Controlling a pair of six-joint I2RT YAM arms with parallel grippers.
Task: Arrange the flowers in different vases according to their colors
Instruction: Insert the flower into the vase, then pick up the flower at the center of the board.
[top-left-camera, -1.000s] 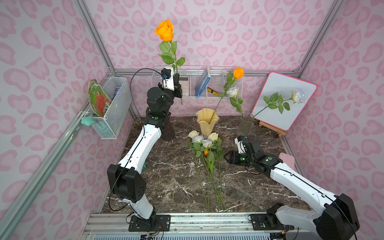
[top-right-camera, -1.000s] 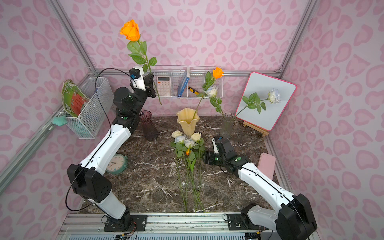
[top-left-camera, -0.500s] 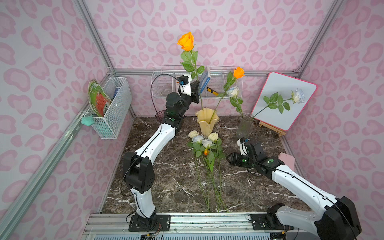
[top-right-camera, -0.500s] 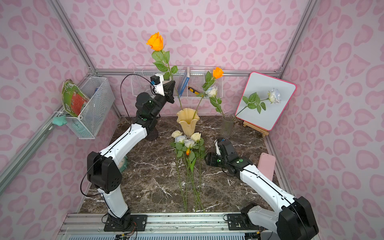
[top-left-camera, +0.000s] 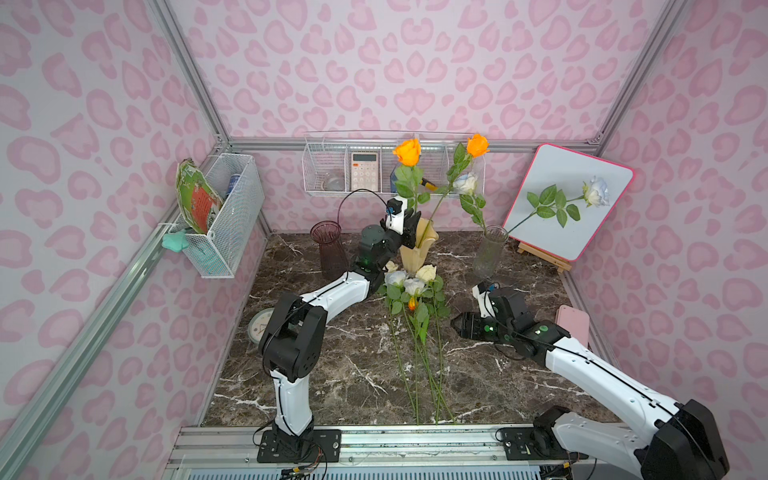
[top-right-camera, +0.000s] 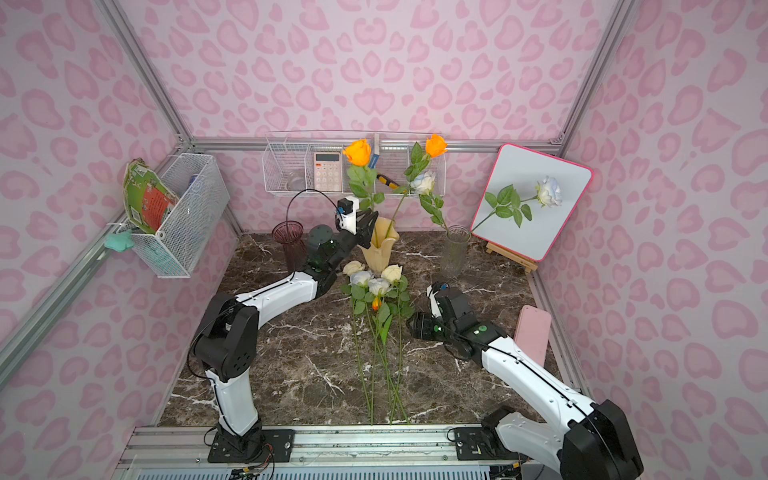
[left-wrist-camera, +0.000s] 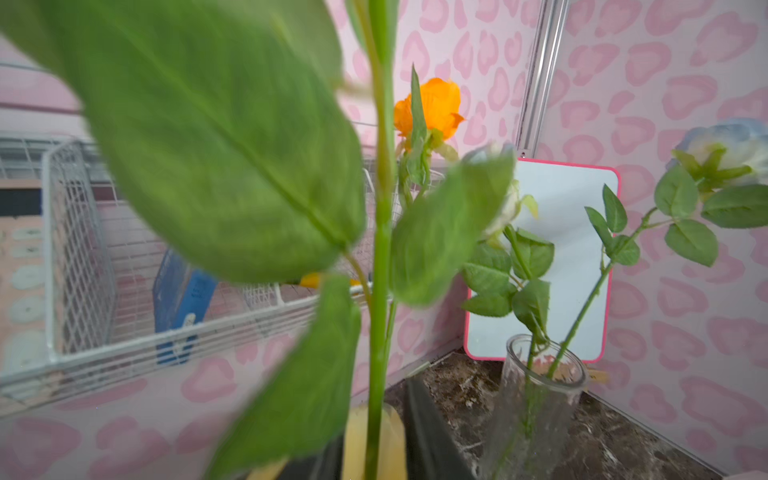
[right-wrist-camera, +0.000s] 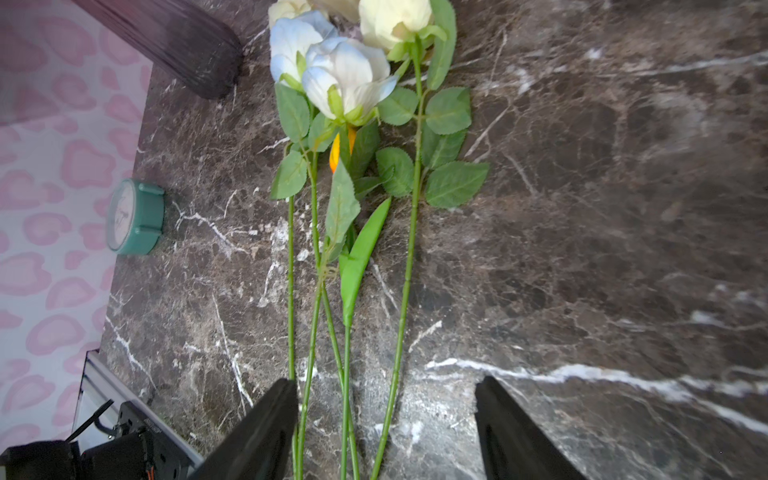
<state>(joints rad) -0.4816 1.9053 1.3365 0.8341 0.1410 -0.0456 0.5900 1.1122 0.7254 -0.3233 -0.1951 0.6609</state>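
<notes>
I've got three vases across the back of the table (top-left-camera: 332, 386): ribbed vase (top-left-camera: 328, 249) left, wavy-rimmed vase (top-left-camera: 415, 253) middle, cylinder vase (top-left-camera: 490, 251) right. Two roses (top-left-camera: 408, 152) stand in the middle one, two more in the cylinder vase. Before the middle vase a bunch of flowers (top-left-camera: 415, 291) lies flat, stems toward the front edge. Clock (top-left-camera: 259, 326) at the left edge, whiteboard (top-left-camera: 552, 232) behind and right of the cylinder vase.

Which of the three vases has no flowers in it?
The dark purple ribbed vase. Nothing stands in it, while the cream-yellow vase holds an orange rose and the clear glass vase holds bluish white roses.
</notes>
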